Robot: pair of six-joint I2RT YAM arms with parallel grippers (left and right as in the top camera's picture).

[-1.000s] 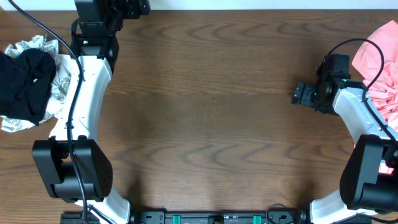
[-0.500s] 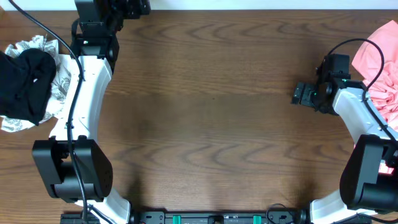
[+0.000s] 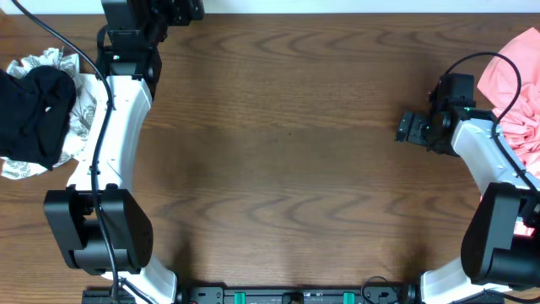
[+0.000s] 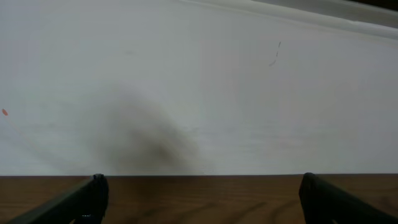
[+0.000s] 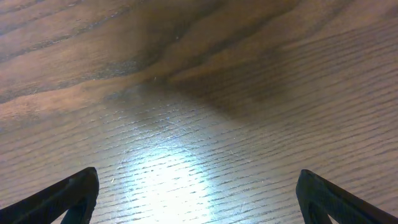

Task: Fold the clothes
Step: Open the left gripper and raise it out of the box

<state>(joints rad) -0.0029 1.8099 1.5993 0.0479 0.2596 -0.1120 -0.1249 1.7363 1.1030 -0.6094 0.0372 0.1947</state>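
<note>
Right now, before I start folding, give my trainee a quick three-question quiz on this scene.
1. True or false: the left claw and the right claw are both open and empty.
2. Short answer: which garment lies on top of the white-grey patterned piece?
3. Pick one: the pink garment lies A) at the centre of the table, B) at the table's right edge, C) folded at the table's left edge.

Key: 1 true. 2 the black garment. 3 B.
</note>
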